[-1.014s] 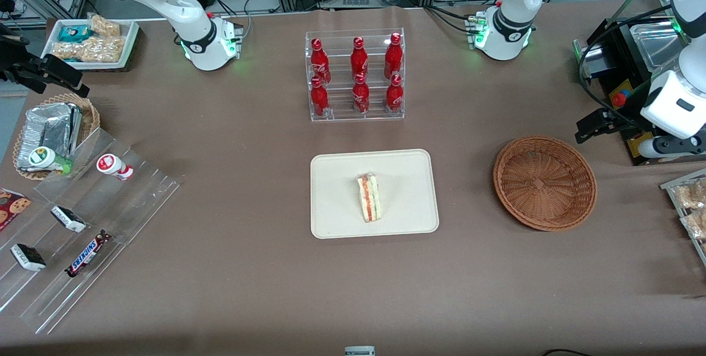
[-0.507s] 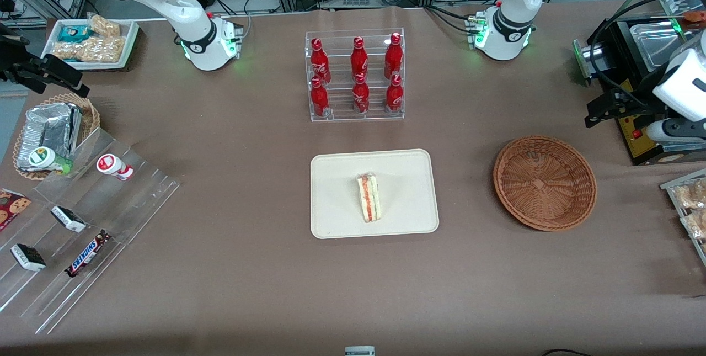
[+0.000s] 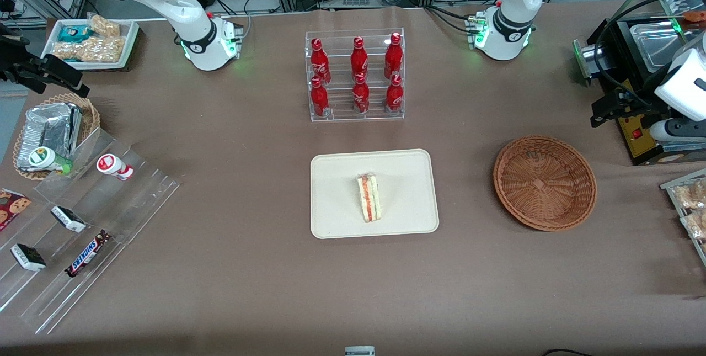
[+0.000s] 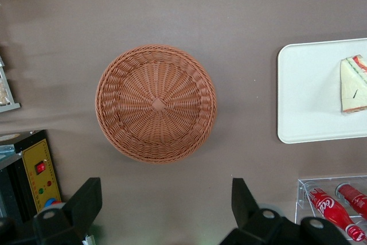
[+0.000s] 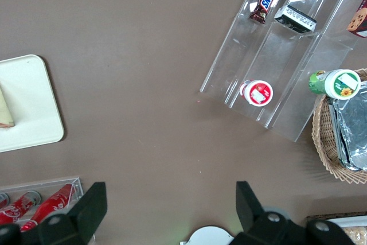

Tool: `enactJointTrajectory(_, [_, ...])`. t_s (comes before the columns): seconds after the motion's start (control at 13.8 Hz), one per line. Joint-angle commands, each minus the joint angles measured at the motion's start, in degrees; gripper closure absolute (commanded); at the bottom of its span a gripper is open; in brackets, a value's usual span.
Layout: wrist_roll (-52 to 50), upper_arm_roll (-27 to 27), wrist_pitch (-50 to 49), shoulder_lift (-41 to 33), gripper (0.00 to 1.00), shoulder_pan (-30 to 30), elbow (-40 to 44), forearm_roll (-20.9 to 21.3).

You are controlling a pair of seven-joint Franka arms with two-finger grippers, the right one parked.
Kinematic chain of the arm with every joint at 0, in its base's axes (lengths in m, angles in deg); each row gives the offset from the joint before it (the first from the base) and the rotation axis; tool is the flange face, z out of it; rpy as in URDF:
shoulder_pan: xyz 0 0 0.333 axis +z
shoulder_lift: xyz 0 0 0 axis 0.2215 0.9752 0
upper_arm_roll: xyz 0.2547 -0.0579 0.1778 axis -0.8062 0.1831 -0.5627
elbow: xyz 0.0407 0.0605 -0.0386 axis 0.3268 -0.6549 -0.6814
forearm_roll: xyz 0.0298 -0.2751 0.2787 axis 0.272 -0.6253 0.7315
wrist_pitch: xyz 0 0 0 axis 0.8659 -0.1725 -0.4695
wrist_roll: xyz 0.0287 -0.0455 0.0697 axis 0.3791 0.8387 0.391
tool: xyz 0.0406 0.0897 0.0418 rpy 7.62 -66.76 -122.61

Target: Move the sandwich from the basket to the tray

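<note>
The sandwich (image 3: 369,198) lies on the cream tray (image 3: 336,179) in the middle of the table; both also show in the left wrist view, the sandwich (image 4: 354,84) on the tray (image 4: 304,90). The round reddish-brown basket (image 3: 545,182) is empty, toward the working arm's end; it also shows in the left wrist view (image 4: 156,103). My left gripper (image 3: 605,111) is open and empty, raised above the table, farther from the front camera than the basket. In its own view the gripper (image 4: 163,199) hangs over the basket.
A clear rack of red cola bottles (image 3: 356,74) stands farther from the camera than the tray. A black box with a yellow panel (image 3: 640,135) sits by my gripper. Snack trays (image 3: 689,207), a clear stepped shelf (image 3: 83,223) and a tan foil basket (image 3: 52,132) line the table ends.
My left gripper has moved up and away from the basket, toward the working arm's end and farther from the front camera. The sandwich and basket have not moved.
</note>
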Motion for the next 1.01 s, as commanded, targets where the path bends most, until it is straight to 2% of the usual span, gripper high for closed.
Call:
enactJointTrajectory(0.0, [0.71, -0.74, -0.65, -0.6, 0.0, -0.49, 0.38, 0.48])
enactJointTrajectory(0.94, [0.8, -0.74, 0.76, -0.07, 0.0, -0.49, -0.32, 0.48])
